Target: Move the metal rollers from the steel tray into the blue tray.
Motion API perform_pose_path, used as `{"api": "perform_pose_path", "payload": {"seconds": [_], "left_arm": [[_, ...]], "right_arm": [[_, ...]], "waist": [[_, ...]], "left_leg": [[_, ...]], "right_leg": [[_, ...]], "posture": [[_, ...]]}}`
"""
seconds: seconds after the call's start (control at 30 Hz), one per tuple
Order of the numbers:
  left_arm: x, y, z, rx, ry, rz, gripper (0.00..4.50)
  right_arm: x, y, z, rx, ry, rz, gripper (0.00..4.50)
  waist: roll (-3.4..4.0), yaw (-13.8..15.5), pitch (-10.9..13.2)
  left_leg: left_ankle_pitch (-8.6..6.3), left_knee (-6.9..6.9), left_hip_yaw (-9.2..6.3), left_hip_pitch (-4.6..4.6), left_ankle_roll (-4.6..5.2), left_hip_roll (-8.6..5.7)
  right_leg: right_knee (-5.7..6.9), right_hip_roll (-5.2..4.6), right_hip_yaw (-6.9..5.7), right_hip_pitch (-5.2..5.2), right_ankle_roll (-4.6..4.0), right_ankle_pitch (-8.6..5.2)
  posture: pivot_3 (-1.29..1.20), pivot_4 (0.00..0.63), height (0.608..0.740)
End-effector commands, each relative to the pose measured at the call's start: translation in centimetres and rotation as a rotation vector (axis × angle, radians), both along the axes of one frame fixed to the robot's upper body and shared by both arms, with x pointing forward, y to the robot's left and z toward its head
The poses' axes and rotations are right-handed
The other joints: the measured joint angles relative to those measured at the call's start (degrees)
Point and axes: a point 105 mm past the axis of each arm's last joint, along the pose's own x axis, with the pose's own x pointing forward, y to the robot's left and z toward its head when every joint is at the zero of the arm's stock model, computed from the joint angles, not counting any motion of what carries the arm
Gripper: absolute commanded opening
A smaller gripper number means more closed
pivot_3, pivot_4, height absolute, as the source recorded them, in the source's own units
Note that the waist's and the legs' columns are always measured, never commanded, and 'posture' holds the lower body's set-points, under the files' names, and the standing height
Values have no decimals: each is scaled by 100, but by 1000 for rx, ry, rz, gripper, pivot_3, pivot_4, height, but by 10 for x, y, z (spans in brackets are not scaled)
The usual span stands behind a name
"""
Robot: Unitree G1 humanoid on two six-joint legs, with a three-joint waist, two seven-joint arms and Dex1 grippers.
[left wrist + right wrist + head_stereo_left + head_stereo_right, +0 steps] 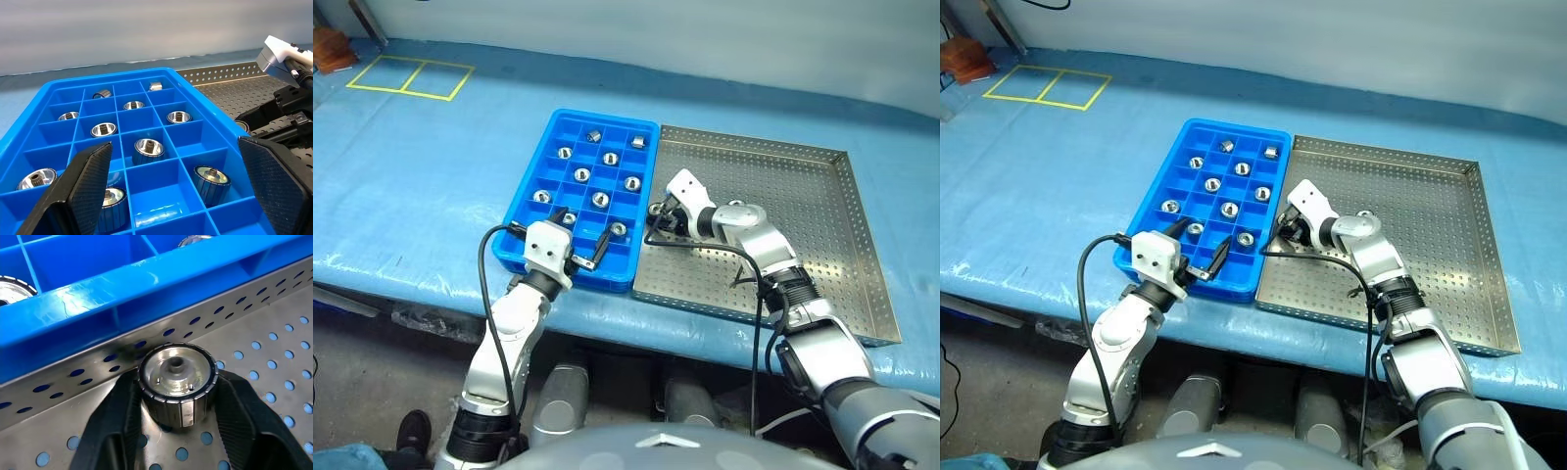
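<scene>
On the table (431, 186), covered by a blue sheet, the blue tray (530, 201) and the steel tray (803, 196) lie side by side, their long rims touching, the blue one on the robot's left; a yellow taped rectangle (411, 76) marks the sheet at the far left corner. Inside the steel tray, hard against the perforated rim that meets the blue tray, the right tool (176, 396) has its two black fingers pressed onto a metal roller (177, 378); the roller stands upright on the perforated floor, its dark central hole facing up, one finger on each side of it. The right arm reaches over the steel tray's near rim, its tool angled down and toward the blue tray. The left tool (176, 191) hovers at the near end of the blue tray with its fingers spread wide and nothing between them. About ten more metal rollers (148, 151) already sit in separate compartments of the blue tray; most stand upright, and two at the far end lie tilted.
</scene>
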Motion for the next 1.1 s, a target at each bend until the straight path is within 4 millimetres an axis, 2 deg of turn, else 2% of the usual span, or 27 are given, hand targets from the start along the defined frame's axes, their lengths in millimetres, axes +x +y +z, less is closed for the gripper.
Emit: {"api": "perform_pose_path", "payload": {"seconds": [0.03, 0.23, 0.27, 0.37, 0.47, 0.6, 0.7, 0.83, 1.0, 1.1], "left_arm": [[-1, -4, 5, -2, -27, -14, 4500], [-1, -5, 6, 0, -27, -18, 4500], [-1, -5, 6, 0, -27, -17, 4500], [-1, 2, 6, -10, -27, 16, 4500], [-2, 7, 6, -26, -23, 41, 4500], [-6, 19, 8, -35, -26, 91, 4500], [-11, 27, 7, -29, -20, 117, 4500], [-24, 39, 6, -21, -11, 149, 4500], [-40, 45, 8, -30, -1, 160, 4500], [-47, 46, 8, -39, 7, 157, 4500]], "right_arm": [[3, -6, 7, 3, -46, -26, 1716], [4, -23, 14, -6, -126, -144, 1716], [4, -25, 19, -16, -160, -162, 1716], [2, -24, 50, 25, -304, -236, 1716], [-7, -13, 74, 79, -386, -250, 1716], [-25, 22, 92, 159, -433, -186, 1716], [-34, 41, 95, 190, -431, -142, 1716], [-43, 72, 85, 215, -382, -65, 1716], [-51, 96, 69, 226, -316, 7, 1716], [-55, 101, 62, 231, -283, 28, 1716]], "waist": [[0, 7, 0], [0, 39, 0], [0, 40, 0], [0, 30, 0], [2, -10, 1], [3, -29, 1], [3, -8, 1], [0, 53, 0], [1, 126, 0], [1, 224, 1]], "left_leg": [[0, 0, 0, 0, 0, 0], [0, 1, -1, 1, 0, -1], [0, 1, -1, 0, 0, -1], [0, 1, 0, -4, 0, -2], [0, -3, 2, -2, 0, 0], [0, -7, 0, 3, 0, 3], [0, -8, -1, 3, 0, 4], [0, -4, 0, 2, -1, 3], [-1, -7, -1, 1, -2, 5], [-1, -9, -1, -1, -2, 5]], "right_leg": [[0, 0, 0, 0, 0, 0], [0, 0, 1, 3, 0, 0], [-1, 0, 1, 3, 0, 0], [-1, 0, 3, -1, 0, 0], [1, 0, 4, -7, 0, -1], [2, 2, 3, -5, -2, -3], [2, 2, 2, -4, -3, -4], [0, 0, 2, -3, -3, -4], [0, 0, -2, -7, -5, -6], [0, 0, -2, -9, -6, -6]], "posture": [[248, 150, 740], [243, 150, 740], [241, 150, 740], [237, 150, 740], [236, 150, 740], [260, 150, 740], [279, 150, 740], [335, 150, 740], [392, 150, 740], [419, 150, 740]]}}
